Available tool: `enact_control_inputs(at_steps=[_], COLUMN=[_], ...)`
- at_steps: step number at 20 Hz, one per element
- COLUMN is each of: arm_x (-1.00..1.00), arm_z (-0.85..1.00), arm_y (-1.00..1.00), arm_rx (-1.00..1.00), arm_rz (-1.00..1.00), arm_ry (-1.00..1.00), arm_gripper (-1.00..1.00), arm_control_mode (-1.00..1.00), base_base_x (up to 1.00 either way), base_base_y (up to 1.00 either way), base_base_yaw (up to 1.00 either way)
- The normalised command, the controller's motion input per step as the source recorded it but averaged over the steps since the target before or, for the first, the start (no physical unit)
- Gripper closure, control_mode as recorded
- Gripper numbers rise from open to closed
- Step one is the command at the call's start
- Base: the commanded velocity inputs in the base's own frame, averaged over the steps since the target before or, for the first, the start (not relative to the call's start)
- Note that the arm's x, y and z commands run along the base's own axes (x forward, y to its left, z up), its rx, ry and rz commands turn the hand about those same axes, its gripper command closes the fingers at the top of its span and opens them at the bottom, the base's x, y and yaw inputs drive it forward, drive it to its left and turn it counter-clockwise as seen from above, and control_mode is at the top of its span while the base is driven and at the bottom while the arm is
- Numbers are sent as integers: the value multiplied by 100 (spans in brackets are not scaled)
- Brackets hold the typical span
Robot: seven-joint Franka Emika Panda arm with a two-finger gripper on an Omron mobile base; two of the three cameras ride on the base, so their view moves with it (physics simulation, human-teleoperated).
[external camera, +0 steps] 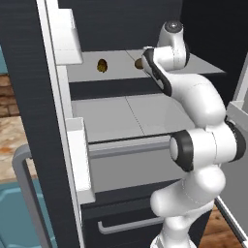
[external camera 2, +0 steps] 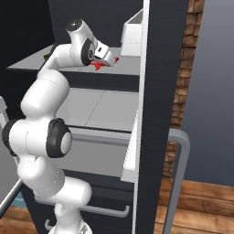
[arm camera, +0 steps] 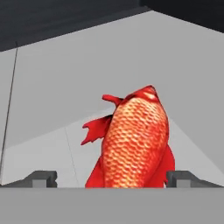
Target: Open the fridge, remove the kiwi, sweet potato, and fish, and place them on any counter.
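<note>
The black fridge (external camera: 29, 97) stands with both doors swung wide, showing its grey shelves. My arm reaches onto the upper shelf. In the hand view the red fish (arm camera: 133, 140) lies on that shelf between the two fingertips (arm camera: 43, 178), which stand wide apart around it; the gripper (arm camera: 111, 179) is open. From the right base view the gripper (external camera 2: 109, 58) hovers right at the fish (external camera 2: 98, 66). Further left on the same shelf sits the olive-brown kiwi (external camera: 101, 65). The sweet potato (external camera: 139, 63) peeks out beside my wrist, partly hidden.
The left door (external camera: 53, 145) with its white bins and grey handle (external camera: 22, 184) flanks the arm; the right door (external camera 2: 160, 114) stands close on the other side. A lower drawer handle (external camera: 128, 225) is below. Beige counter (external camera: 9, 140) and brick backsplash lie at far left.
</note>
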Motion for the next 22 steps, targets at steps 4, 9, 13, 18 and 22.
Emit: enact_control_inputs(at_steps=[4,9,13,18,22], arm_x=[0,-39,-99,-100,-100], arm_z=[-50,-3,2,-3,0], arm_y=[-19,11,34,1,0], arm_rx=[1,6,0,0,-1], arm_rz=[-6,1,6,16,23], arm_ry=[6,-10,-20,-26,-9], arm_gripper=[100,100,100,100,100], arm_control_mode=[-100,-100,-100,-100,-100], base_base_x=[0,0,0,0,0], base_base_y=[0,0,0,0,0], base_base_yaw=[0,0,0,0,0])
